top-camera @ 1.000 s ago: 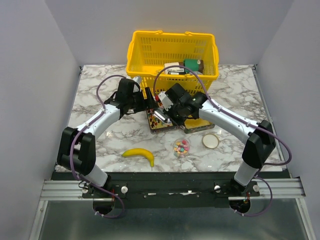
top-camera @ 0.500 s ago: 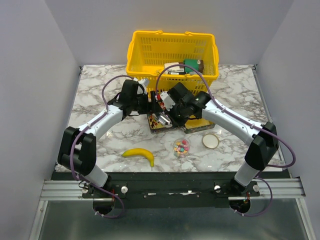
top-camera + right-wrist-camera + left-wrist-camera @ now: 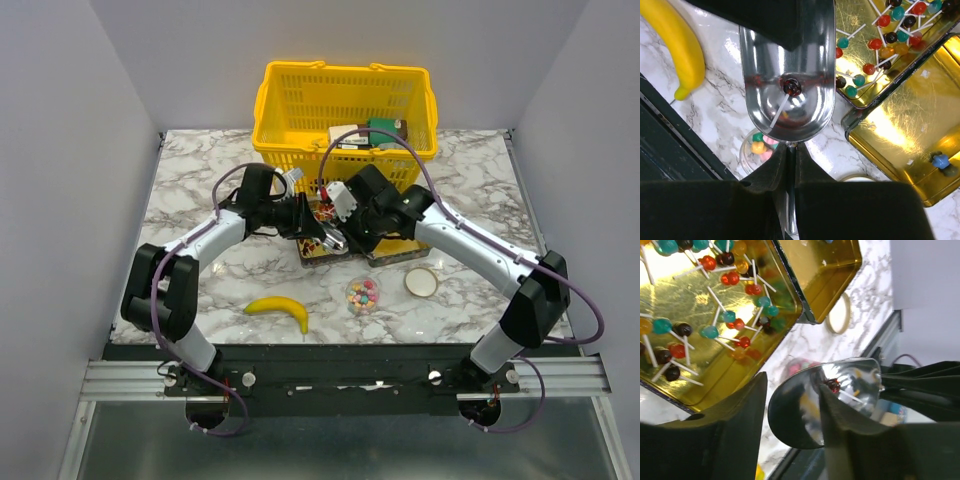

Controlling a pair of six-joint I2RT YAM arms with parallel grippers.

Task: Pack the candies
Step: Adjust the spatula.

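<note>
In the last 1 second the 2 arms have drawn together over the tin point(image 3: 862, 97) at the tabletop's point(image 3: 470, 170) centre. The left fingers point(image 3: 745, 410) have slid toward 3 o'clock and narrowed from wide to roughly half-open. They now stand apart at the scoop's point(image 3: 790, 65) mouth, 1 tip over the bowl, with nothing visibly pinched between them. The right fingers point(image 3: 762, 177) are clamped on the scoop's handle and hold it level above the tabletop at the tin's 5 o'clock edge. 1 dark red lollipop point(image 3: 792, 87) lies in the bowl, its stick pointing back toward the handle. The rest of the lollipops lie in the tin. The candies point(image 3: 363, 294) sit in a small clear cup on the tabletop at 5 o'clock from the tin, partly under the scoop in the right wrist view. The banana point(image 3: 280, 310) is at the cup's 9 o'clock and a round lid point(image 3: 421, 281) at its 3 o'clock. The basket point(image 3: 300, 110) stands at 12 o'clock. The narrowing suggests the left fingers are about to grip the scoop's rim. The cup looks untouched and uncovered, so most of the packing seems still ahead.
</note>
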